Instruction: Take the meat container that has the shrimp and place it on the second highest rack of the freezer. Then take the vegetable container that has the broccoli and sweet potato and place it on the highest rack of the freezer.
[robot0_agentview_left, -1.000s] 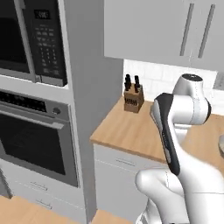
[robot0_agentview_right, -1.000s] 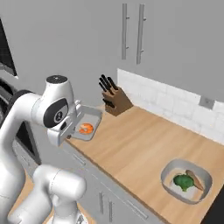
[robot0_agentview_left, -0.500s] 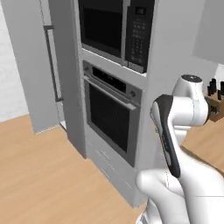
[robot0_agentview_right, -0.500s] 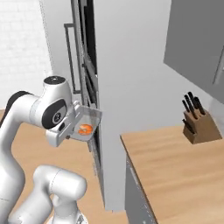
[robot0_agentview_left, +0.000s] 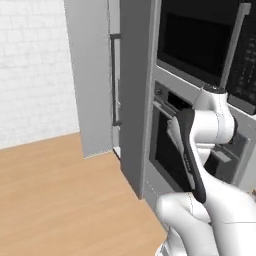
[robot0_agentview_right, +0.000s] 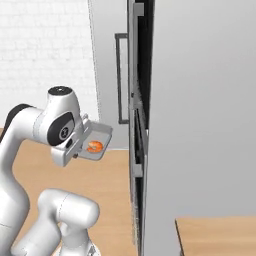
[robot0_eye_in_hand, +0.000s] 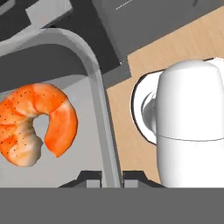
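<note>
Nearest the hand camera, the gripper (robot0_eye_in_hand: 113, 176) is pinched narrow on the rim of the meat container (robot0_eye_in_hand: 97, 87), one finger tip each side of the thin grey wall. The tray looks like stiff, smooth metal, light for its size and slick under the pads, so a rim pinch like this is the natural hold, though the tray hangs off to one side of it and would likely swing or slip if jolted. The shrimp (robot0_eye_in_hand: 37, 122) lies loose on the tray floor, a curled orange piece with a speckled skin and paler edge; it seems soft and free to slide if the tray tips

In the right base view the meat container (robot0_agentview_right: 96, 142) is carried level in the air at the arm's wrist, the shrimp (robot0_agentview_right: 94, 146) inside it, just beside the dark edge of the tall cabinet front and above the wooden floor (robot0_agentview_right: 111, 180)

Farther off stands the freezer (robot0_agentview_left: 95, 80), a flat matt grey slab with a long black bar handle (robot0_agentview_left: 114, 80). Its racks cannot be made out. Behind is a white brick wall (robot0_agentview_left: 32, 65)
</note>
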